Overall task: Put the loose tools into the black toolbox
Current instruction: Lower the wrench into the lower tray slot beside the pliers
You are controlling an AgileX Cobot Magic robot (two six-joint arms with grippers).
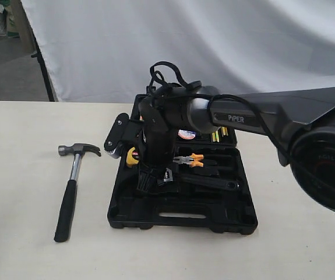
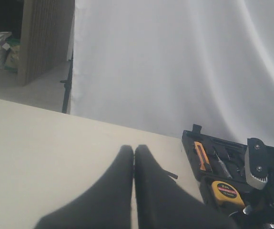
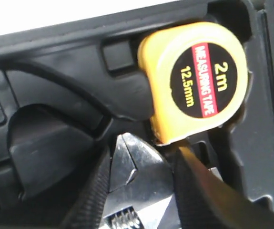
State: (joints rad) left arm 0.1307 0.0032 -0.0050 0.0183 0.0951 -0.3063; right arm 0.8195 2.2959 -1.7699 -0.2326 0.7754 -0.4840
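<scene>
The black toolbox [image 1: 179, 219] lies open at the table's middle. My right gripper [image 1: 150, 175] points down into its near half. In the right wrist view its fingers [image 3: 94, 191] press both sides of the silver adjustable wrench's head [image 3: 146, 176], beside the yellow tape measure [image 3: 194, 81]. The wrench's black handle [image 1: 211, 182] lies across the box. The claw hammer [image 1: 71, 186] rests on the table left of the box. A round purple-white label [image 1: 186, 134], probably the tape roll, peeks out behind the arm. My left gripper [image 2: 134, 152] is shut and empty above bare table.
Orange-handled pliers [image 1: 189, 160] and the tape measure [image 1: 132, 156] sit in the box. An orange utility knife [image 2: 202, 156] lies in the far half. The right arm [image 1: 237, 116] spans the box from the right. A white curtain [image 1: 184, 41] hangs behind the table.
</scene>
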